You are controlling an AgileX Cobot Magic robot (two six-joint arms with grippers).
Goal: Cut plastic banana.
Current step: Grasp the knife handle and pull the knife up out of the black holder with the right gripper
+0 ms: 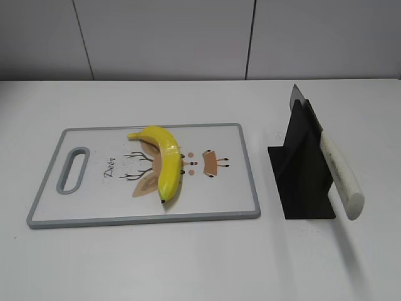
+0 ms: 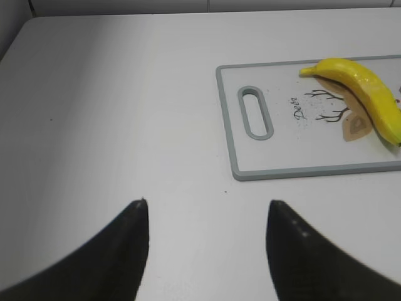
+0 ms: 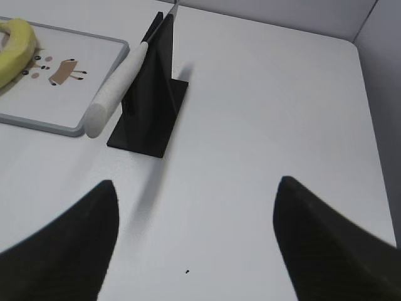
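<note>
A yellow plastic banana (image 1: pixel 164 163) lies whole on a white cutting board (image 1: pixel 94 207) with a grey rim and a deer drawing. It also shows in the left wrist view (image 2: pixel 366 94) and partly in the right wrist view (image 3: pixel 14 50). A knife with a white handle (image 1: pixel 341 175) rests in a black stand (image 1: pixel 301 169) right of the board; it shows in the right wrist view (image 3: pixel 116 94) too. My left gripper (image 2: pixel 207 210) is open and empty over bare table, left of the board. My right gripper (image 3: pixel 195 188) is open and empty, nearer than the stand (image 3: pixel 150 106).
The cutting board (image 2: pixel 276 172) has a handle slot (image 2: pixel 255 113) at its left end. The white table ends at a wall behind. No arms show in the exterior view.
</note>
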